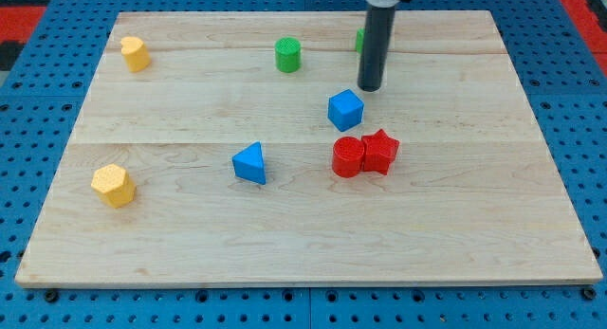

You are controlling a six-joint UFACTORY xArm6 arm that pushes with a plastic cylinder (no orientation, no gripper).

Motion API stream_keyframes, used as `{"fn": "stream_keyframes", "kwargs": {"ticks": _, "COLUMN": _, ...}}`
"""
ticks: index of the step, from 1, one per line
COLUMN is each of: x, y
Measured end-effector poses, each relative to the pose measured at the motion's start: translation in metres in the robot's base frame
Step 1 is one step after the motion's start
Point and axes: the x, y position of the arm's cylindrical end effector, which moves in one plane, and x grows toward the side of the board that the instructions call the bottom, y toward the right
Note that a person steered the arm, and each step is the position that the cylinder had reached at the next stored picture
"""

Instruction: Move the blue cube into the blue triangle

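Observation:
The blue cube (pixel 346 109) sits a little right of the board's middle. The blue triangle (pixel 250 164) lies to its lower left, about a hundred pixels away, apart from it. My tip (pixel 370 86) stands just above and right of the blue cube, close to its upper right corner; I cannot tell whether it touches. The rod rises from there to the view's top.
A red cylinder (pixel 348 157) and a red star (pixel 380 151) touch each other just below the blue cube. A green cylinder (pixel 287 55) and a green block (pixel 360 40), half hidden behind the rod, are near the top. Yellow blocks lie at upper left (pixel 135 54) and lower left (pixel 113 185).

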Motion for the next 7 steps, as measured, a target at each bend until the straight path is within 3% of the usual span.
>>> {"fn": "stream_keyframes", "kwargs": {"ticks": 1, "x": 0.045, "y": 0.004}}
{"fn": "stream_keyframes", "kwargs": {"ticks": 4, "x": 0.029, "y": -0.092}}
{"fn": "stream_keyframes", "kwargs": {"ticks": 5, "x": 0.061, "y": -0.112}}
{"fn": "stream_keyframes", "kwargs": {"ticks": 7, "x": 0.002, "y": -0.119}}
